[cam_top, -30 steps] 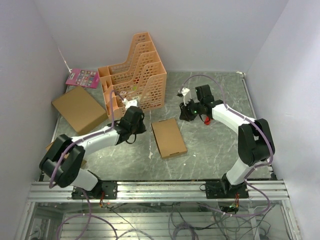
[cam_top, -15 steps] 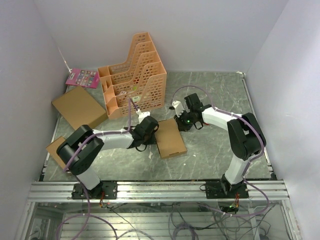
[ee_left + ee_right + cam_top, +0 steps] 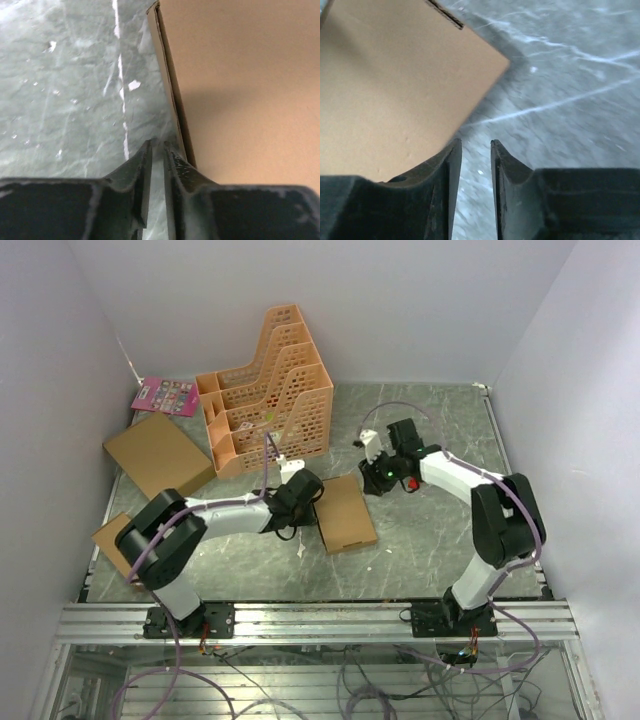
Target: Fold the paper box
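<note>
The paper box (image 3: pixel 343 512) lies flat on the grey table (image 3: pixel 440 540), near its middle, with its long sides running near to far.

The left end effector (image 3: pixel 300 496) sits low at the box's left edge. In the left wrist view its fingers (image 3: pixel 142 167) stand only a narrow slit apart. Bare table shows through the gap and nothing is gripped. One finger is just beside the box's thin cardboard side wall.

The right end effector (image 3: pixel 378 476) is at the box's far right corner. In the right wrist view its fingers (image 3: pixel 451 170) are a little apart and hold nothing. Table shows between them, and the box's plain brown top reaches up to one finger.

An orange file rack (image 3: pixel 268 390) stands far and left of the box, just beyond the left end effector's wrist. A larger flat cardboard box (image 3: pixel 158 455) lies to the left of the rack; whether its corner touches the rack's base cannot be told. A pink card (image 3: pixel 165 395) lies by the far left wall. A smaller cardboard box (image 3: pixel 106 532) sits at the near left, partly hidden by the left arm (image 3: pixel 225 515). A white streak (image 3: pixel 300 546) marks the table just left of the box's near corner.
</note>
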You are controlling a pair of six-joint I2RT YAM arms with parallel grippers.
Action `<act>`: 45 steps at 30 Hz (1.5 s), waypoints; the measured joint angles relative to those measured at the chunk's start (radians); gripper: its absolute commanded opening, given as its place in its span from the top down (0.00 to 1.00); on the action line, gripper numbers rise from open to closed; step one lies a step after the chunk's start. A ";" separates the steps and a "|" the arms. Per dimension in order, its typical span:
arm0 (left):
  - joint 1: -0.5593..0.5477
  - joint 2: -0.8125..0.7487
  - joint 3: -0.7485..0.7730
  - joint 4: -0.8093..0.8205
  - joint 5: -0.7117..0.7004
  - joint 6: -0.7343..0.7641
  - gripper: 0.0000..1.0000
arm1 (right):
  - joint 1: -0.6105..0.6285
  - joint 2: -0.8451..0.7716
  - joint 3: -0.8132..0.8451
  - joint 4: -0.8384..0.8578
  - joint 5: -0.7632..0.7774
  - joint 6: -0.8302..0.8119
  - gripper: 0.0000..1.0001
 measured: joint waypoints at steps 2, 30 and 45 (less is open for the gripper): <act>-0.002 -0.052 -0.032 -0.003 -0.008 0.006 0.62 | -0.040 -0.050 -0.006 0.003 -0.025 -0.001 0.62; -0.006 -0.388 -0.618 0.801 0.175 -0.161 0.23 | -0.256 0.034 -0.207 0.226 -0.600 0.330 0.49; 0.000 -0.200 -0.598 0.905 0.198 -0.203 0.20 | -0.221 0.115 -0.161 0.184 -0.557 0.388 0.67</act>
